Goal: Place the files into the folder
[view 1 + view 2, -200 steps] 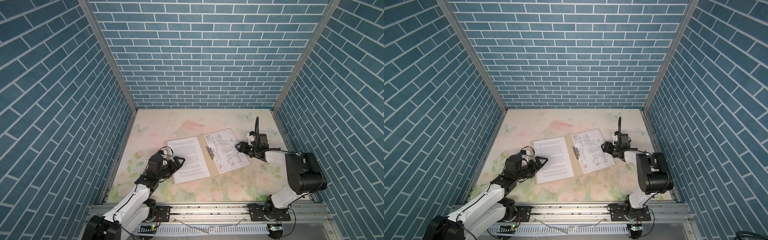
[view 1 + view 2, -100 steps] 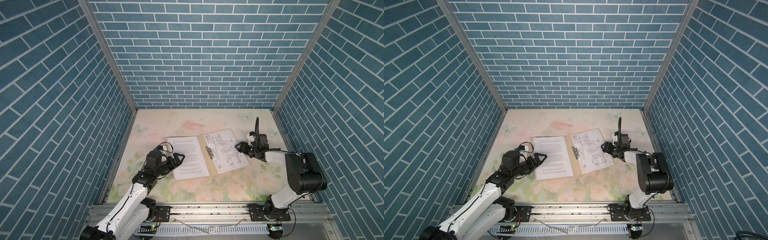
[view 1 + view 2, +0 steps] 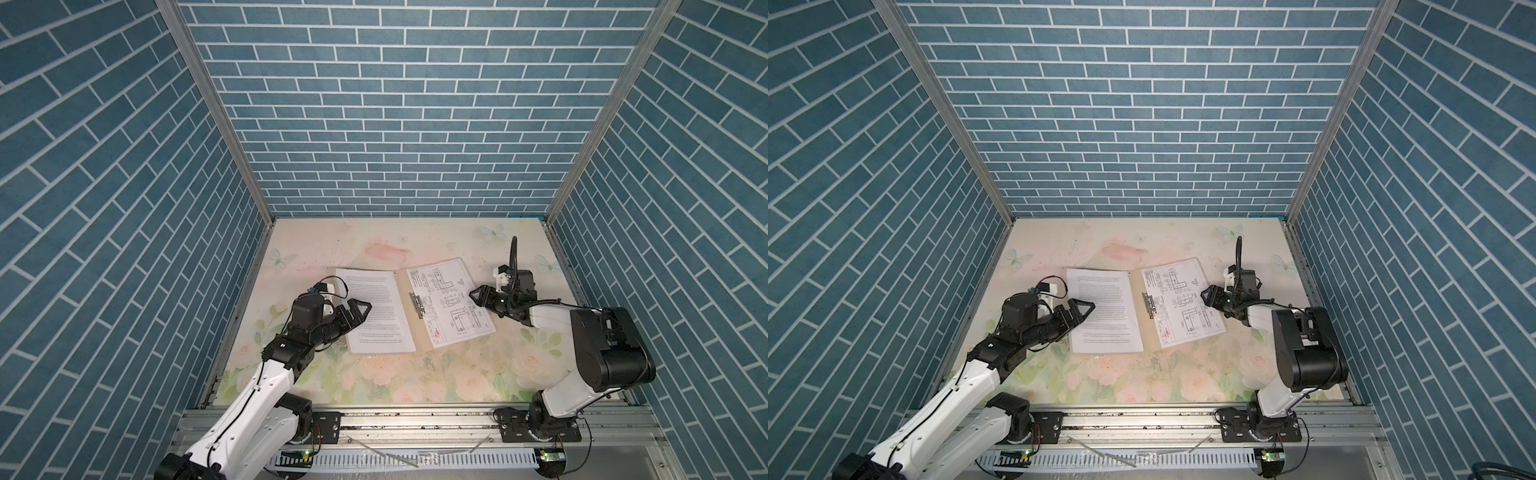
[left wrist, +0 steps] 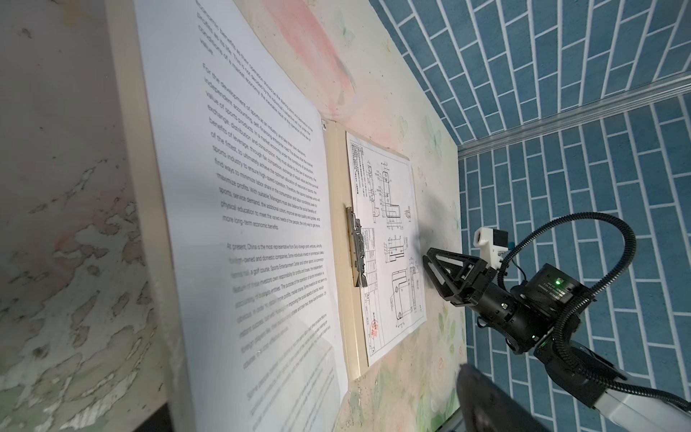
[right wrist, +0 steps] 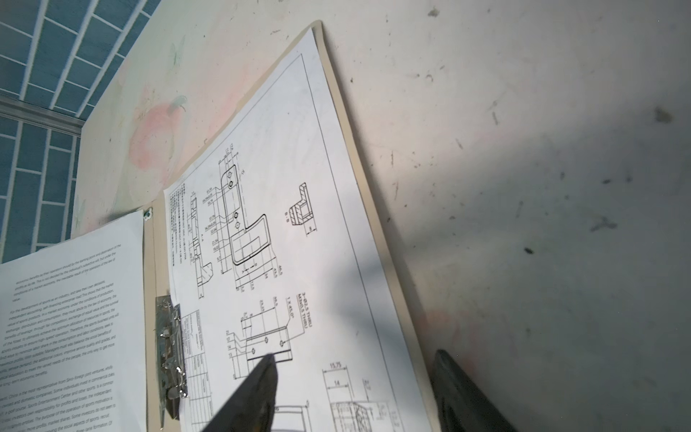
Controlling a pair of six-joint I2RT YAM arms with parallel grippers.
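Right wrist view: right gripper (image 5: 351, 392) spread astride the drawing sheet (image 5: 299, 239) edge; thin, floppy paper, pinch its rim.

Matt tan card for the folder (image 5: 377, 194), shiny scratched metal for its clip (image 5: 170, 351). Smooth white paper for the text sheet (image 4: 239, 194) and drawing sheet (image 5: 276, 209). Beside the folder, worn, scuffed, flaking floral tabletop (image 4: 67, 232).
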